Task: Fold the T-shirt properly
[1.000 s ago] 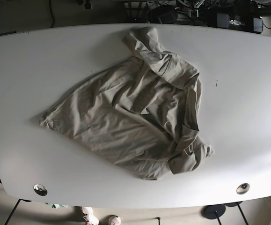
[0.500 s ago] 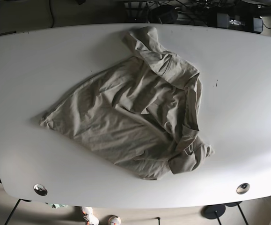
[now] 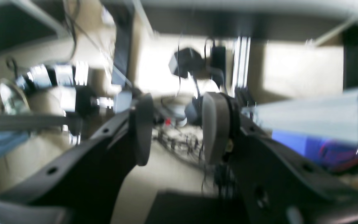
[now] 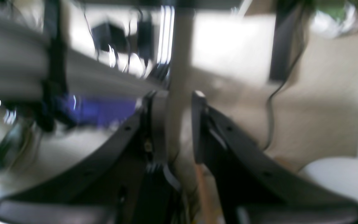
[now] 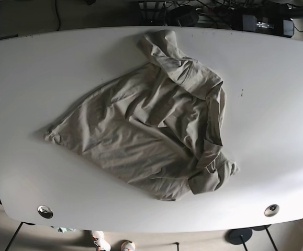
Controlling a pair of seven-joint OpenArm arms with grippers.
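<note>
I see the T-shirt (image 5: 151, 120) lying crumpled and unfolded at the centre of the white table (image 5: 25, 68), one end bunched toward 12 o'clock and another toward 5 o'clock. The left gripper (image 3: 176, 130) and right gripper (image 4: 171, 124) each show parted jaws holding nothing. Both wrist views are blurred.

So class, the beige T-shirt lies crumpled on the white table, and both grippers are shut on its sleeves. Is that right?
Not quite. The T-shirt does lie crumpled on the white table, but the wrist views show the left gripper and right gripper open, holding nothing, away from it.
</note>
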